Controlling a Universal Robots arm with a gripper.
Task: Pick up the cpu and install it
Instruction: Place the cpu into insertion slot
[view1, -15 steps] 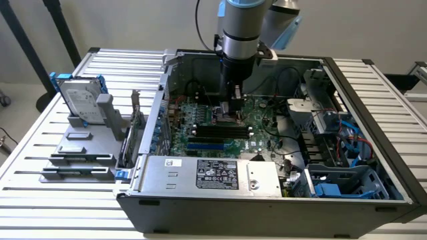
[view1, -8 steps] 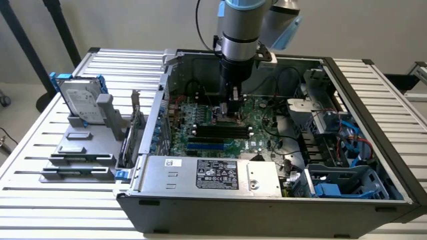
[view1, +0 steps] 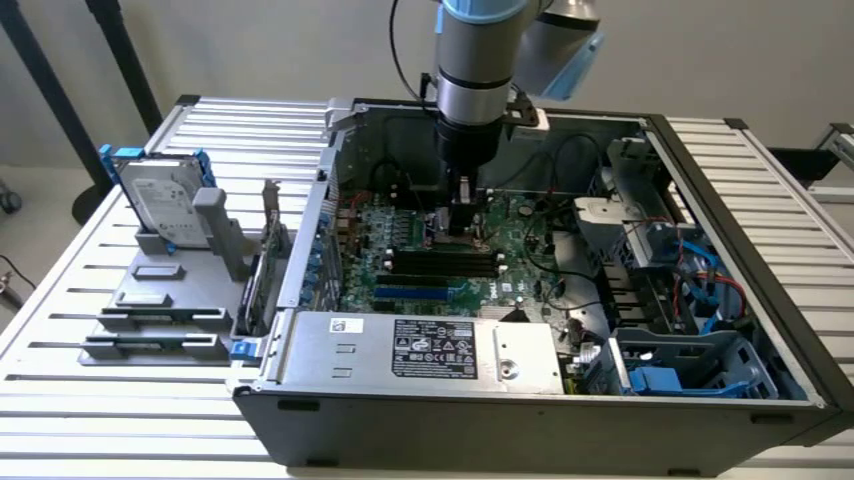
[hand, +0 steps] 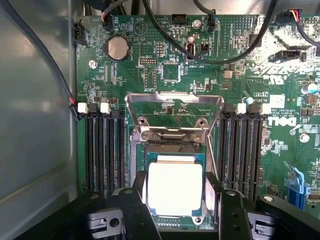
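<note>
**Fingers (hand: 136, 202) closed on the cpu (hand: 175, 187) at the socket**

The two black fingers stand wide apart, one against each opposite edge of the cpu, so the chip is held between them. The cpu is a small flat square. Its pale silver metal lid has rounded corners and glares almost white under the light. A thin green board shows as a narrow border around the lid. The chip is held level at the socket (hand: 172, 146); whether it is fully seated cannot be told. The metal load plate (hand: 173, 107) stands open just beyond it, and rows of black memory slots (hand: 102, 150) flank it on both sides.

In the exterior view the arm (view1: 474, 60) reaches straight down into the open computer case (view1: 747, 200), which lies on the slatted white desk (view1: 54, 330).

White "DELL" lettering (hand: 282, 121) is printed on the green motherboard (hand: 150, 65); the small white codes around it are too fine to read. The silver power supply (view1: 414, 350) carries a black label with white print, which cannot be read. A hard drive (view1: 167, 200) with blue brackets stands upright on the desk at the exterior view's left, and its label cannot be read either.
</note>
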